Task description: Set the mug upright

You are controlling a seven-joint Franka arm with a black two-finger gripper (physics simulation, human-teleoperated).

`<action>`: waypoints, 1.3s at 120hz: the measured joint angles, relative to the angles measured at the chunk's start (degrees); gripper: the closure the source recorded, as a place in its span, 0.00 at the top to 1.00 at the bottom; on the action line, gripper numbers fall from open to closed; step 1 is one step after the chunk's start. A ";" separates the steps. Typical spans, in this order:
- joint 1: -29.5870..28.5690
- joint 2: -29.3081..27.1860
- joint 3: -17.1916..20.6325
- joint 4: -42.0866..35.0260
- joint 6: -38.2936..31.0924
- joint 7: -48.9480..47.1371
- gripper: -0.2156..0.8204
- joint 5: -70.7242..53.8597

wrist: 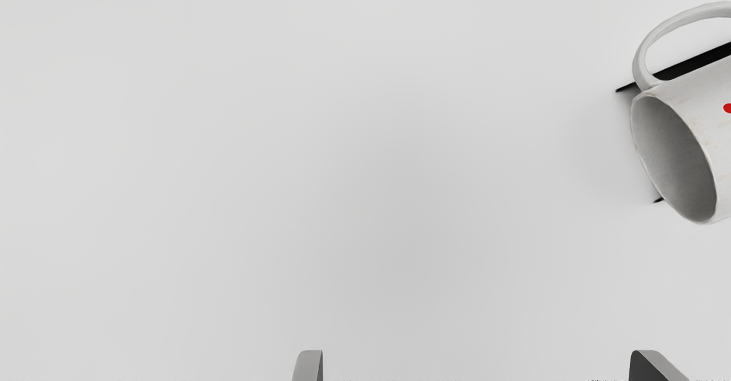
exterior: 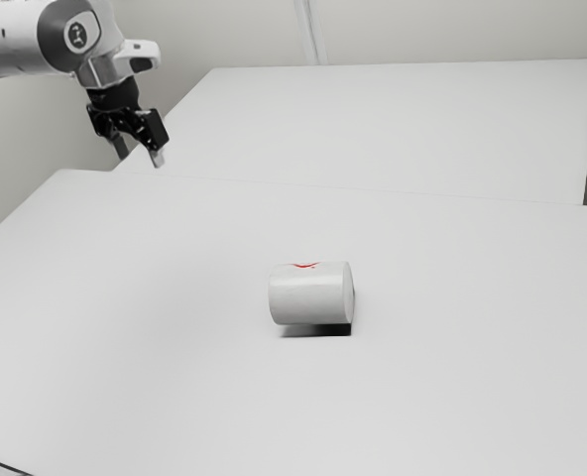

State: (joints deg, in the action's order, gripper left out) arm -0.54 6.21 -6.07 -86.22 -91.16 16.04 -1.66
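My gripper (exterior: 141, 157) hangs in the air at the exterior view's upper left, well apart from the mug. A white mug (exterior: 311, 295) with a red mark lies on its side near the middle of the table. In the wrist view the mug (wrist: 694, 141) shows its hollow mouth, its handle and a red spot, with part of it cut off by the picture's edge. Between the widely parted fingertips of the gripper (wrist: 477, 364) there is nothing, so it stands open.
The white table (exterior: 155, 377) spreads around the mug. Behind it is another large white surface (exterior: 393, 129), in front of a pale wall. A dark thin line runs at the exterior view's lower left corner.
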 joint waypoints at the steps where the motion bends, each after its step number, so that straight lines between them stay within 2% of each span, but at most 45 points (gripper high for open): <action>1: -0.04 -0.06 -0.01 -0.13 -0.08 0.04 0.77 -0.01; 34: -0.55 -2.07 -1.13 -4.66 -0.97 0.84 0.77 2.39; 54: -1.06 -4.81 -2.65 -11.74 0.25 0.47 0.77 11.73; 87: -1.64 -3.69 -4.26 -16.50 2.31 0.20 0.77 27.80; 92: -0.15 -2.63 -5.86 -16.71 2.38 0.23 0.77 30.29; 103: 5.34 0.39 -11.93 -17.70 2.54 0.71 0.77 36.59; 121: 7.72 3.52 -16.14 -19.80 2.94 2.38 0.77 44.80; 140: 8.74 5.58 -17.48 -22.99 2.95 5.26 0.77 51.03; 156: 11.93 5.05 -17.65 -26.87 -0.74 7.31 0.77 54.94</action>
State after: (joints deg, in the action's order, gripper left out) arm 11.39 11.26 -23.72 -113.09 -91.90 23.35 53.28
